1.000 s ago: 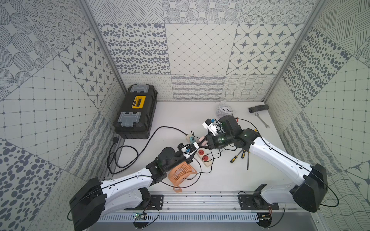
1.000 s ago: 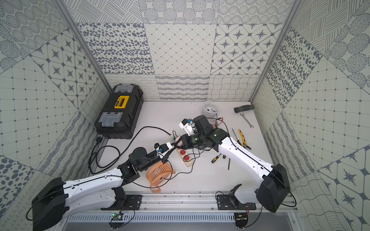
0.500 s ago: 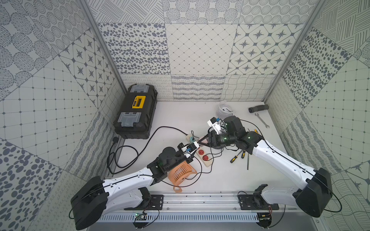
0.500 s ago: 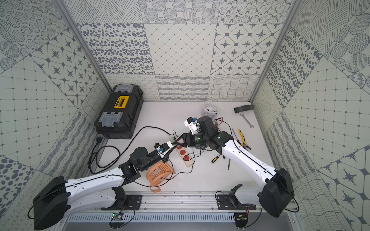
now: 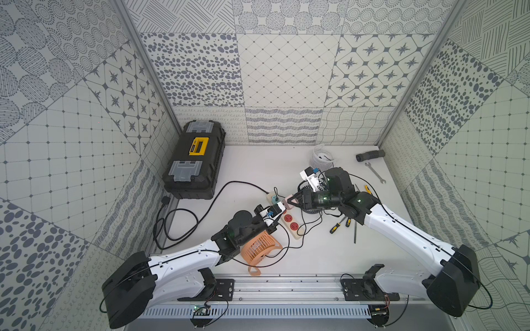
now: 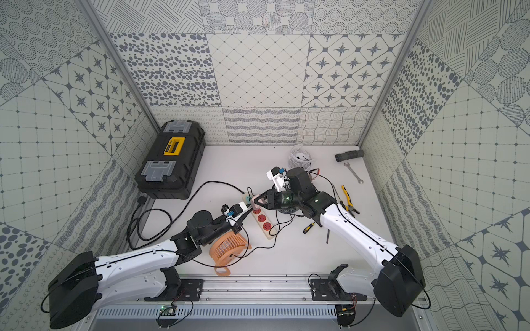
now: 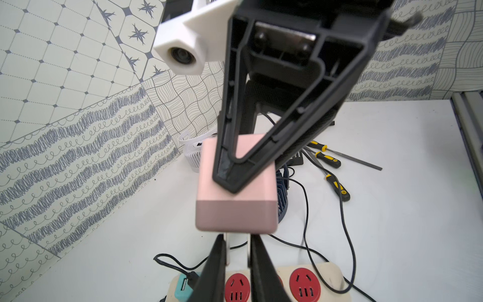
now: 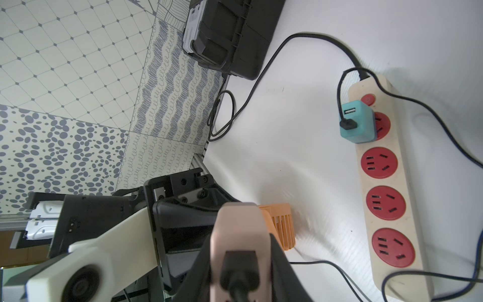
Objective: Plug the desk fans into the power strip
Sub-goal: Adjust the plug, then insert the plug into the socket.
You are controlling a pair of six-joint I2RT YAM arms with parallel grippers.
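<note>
Grips a pink cube (image 7: 235, 214) with the right end effector (image 5: 288, 200), jaws closed on its sides, with a black cord (image 8: 236, 283) plugged into one face. Holds it raised off the table (image 5: 258, 169), above the power strip (image 8: 407, 162) and just beside the teal charger (image 8: 358, 125) seated in the socket next to the red switch (image 8: 368, 99). Leaves the other three red sockets (image 8: 379, 162) bare. Finds the strip itself flat on the table, diagonal, between the two arms. Sets the left end effector (image 7: 237, 243) just beside the cube, opposite the right one, jaws narrow and nearly together; cannot tell of any grip there.

Reaches in with the right arm (image 5: 401, 238) from the right end of the rail (image 5: 286, 288), wrist turned level toward the left arm (image 5: 183, 260). Stretches the left arm low from the rail's left end, forearm over an orange fan (image 5: 258, 249).

Works on a white table inside cream walls (image 5: 286, 71) printed with grey patterns. Shares it with a black-and-yellow toolbox (image 5: 195, 160) at far left, a wrench (image 5: 375, 172) and a black tube (image 5: 370, 155) at far right, screwdrivers (image 5: 335, 228) by the right forearm.
</note>
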